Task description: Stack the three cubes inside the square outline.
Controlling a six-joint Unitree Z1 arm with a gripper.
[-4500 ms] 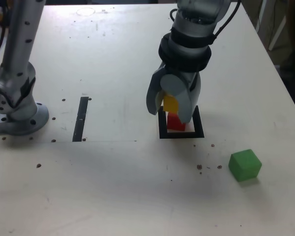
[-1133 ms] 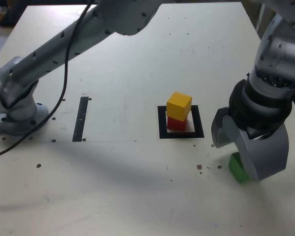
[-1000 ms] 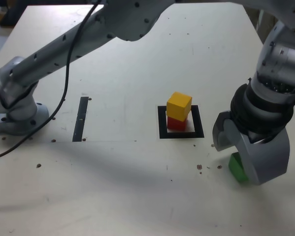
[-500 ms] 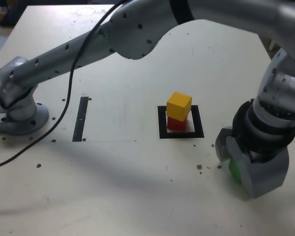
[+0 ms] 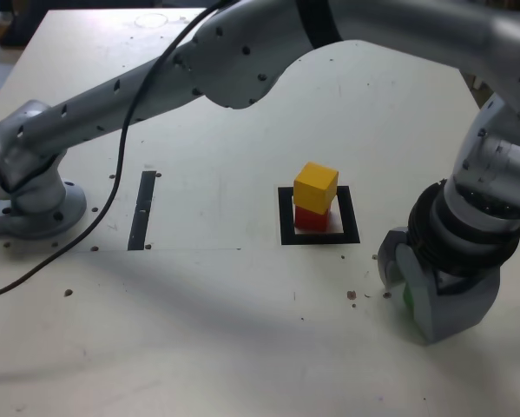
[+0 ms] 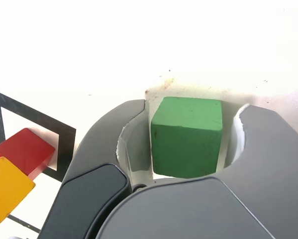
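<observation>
Two cubes stacked already: yellow matte cube (image 5: 316,187) on red matte cube (image 5: 310,217) inside black square outline (image 5: 286,228), beside the gripper (image 6: 184,149). Small green matte cube (image 6: 187,135) is straddled between the jaws, small gaps visible, not yet clamped. Centring before closing is advised, then a straight lift.

Speckled white table (image 5: 242,330), dim surroundings.

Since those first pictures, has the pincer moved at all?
Yes. The pincer left the square outline and went toward the exterior view's right and nearer the camera, down around the green cube.
</observation>
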